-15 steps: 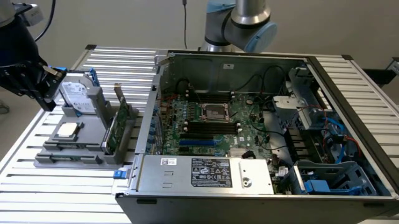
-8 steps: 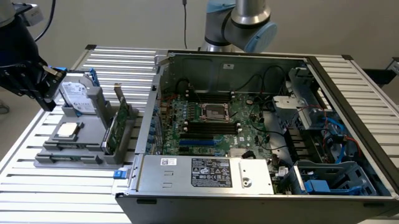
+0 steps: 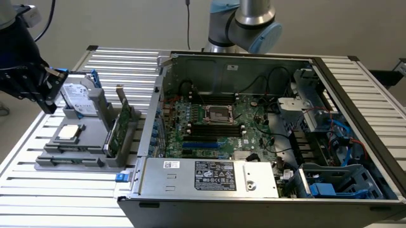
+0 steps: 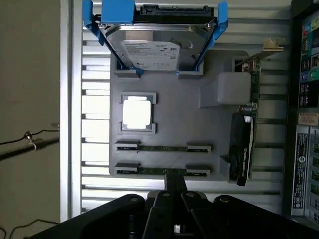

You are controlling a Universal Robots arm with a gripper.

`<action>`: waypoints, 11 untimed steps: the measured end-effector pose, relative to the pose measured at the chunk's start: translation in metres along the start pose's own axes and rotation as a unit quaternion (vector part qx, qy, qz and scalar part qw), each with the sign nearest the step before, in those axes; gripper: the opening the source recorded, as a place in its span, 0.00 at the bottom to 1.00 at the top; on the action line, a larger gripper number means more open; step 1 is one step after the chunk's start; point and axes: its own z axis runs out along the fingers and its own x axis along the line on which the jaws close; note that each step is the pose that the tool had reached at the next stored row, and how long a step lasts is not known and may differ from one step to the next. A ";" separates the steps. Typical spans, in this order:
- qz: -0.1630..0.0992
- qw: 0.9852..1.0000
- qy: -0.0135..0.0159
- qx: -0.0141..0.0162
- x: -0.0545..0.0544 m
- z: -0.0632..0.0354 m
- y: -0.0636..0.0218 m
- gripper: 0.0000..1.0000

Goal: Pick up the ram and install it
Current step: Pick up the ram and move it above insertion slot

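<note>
Fingers [image 4: 175, 180]: clenched together on nothing, hanging above the grey holder's [image 4: 169, 114] edge, in line with the ram. This looked like a lining-up pose, not a grasp.
Ram [image 4: 162, 172]: stood on edge in the holder's end clips, untouched, with a second stick [image 4: 162, 148] parallel just beside it. Edge-up probably left its long faces free for a pinch.
Holder: rested on the slatted worktop [image 3: 38, 190] beside the open computer case [image 3: 374, 142], keeping each part in its own seat.
Motherboard slots [image 3: 216, 128]: black, facing up, reachable from above.
</note>
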 end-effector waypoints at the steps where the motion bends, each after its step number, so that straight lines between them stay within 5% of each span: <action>1: -0.009 1.000 0.000 0.000 0.000 0.0006 0.0000 0.11; 6: -0.054 0.999 0.001 0.000 0.000 0.0034 -0.0001 0.11; 11: -0.100 0.995 0.002 0.000 0.000 0.0063 -0.0001 0.11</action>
